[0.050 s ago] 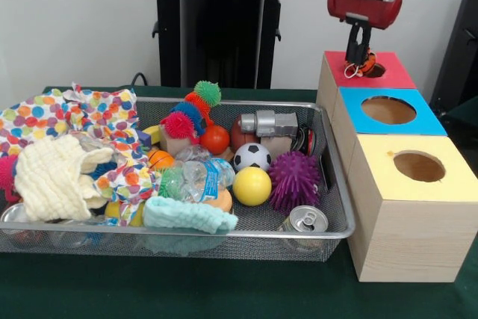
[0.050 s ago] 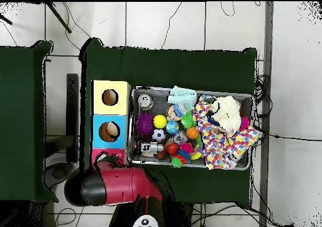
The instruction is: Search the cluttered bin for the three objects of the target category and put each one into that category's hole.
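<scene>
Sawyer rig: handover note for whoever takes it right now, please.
Gripper: over the red box's hole, shut on a small orange object; not released yet.
Boxes: red box, blue box and yellow box stand beside the mesh bin.
Overhead view shows something pale in the blue box's hole; the yellow box's hole looks empty.
Bin remains cluttered: soccer ball, yellow ball, purple spiky ball, can, cloths.
Left: drop this object, then keep searching.
</scene>
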{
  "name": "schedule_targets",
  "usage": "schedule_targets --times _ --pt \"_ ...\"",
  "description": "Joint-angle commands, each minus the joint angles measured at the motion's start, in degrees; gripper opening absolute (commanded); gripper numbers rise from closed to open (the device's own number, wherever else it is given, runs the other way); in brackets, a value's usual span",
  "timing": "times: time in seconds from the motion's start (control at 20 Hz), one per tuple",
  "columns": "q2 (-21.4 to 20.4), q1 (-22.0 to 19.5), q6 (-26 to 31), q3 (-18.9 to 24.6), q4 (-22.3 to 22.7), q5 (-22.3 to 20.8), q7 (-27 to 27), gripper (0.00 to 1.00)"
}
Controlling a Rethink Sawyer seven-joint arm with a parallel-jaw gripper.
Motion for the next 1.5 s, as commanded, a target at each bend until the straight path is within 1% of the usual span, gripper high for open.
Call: schedule_targets --times 0.05,0.3,0.45,0.65,0.85,0.95,1.0,1.3,1.4,1.5 --pt "-1.0 2.0 -1.4 3.0 4.8 -0.1 5.7 0.00" --pt "-3.3 0.3 0.1 4.5 6.5 0.8 4.0 0.00" --pt "-3.4 -0.1 -0.7 4.7 7.3 0.8 3.9 0.00" --pt "-2.2 0.5 -2.5 4.7 7.5 0.8 4.8 0.00" --pt "-0.8 0.4 -2.1 4.9 6.2 0.9 4.6 0.00" --pt "0.5 0.5 -3.5 4.8 5.7 0.8 5.0 0.00" --pt "0.6 1.3 -3.9 4.6 5.9 0.9 5.6 0.00" --pt "2.1 4.1 -2.9 2.3 3.1 1.2 7.3 0.00" --pt "3.5 4.7 -3.5 2.0 2.2 1.3 7.6 0.00" --pt "5.8 5.9 -5.4 1.7 1.2 1.8 8.5 0.00"
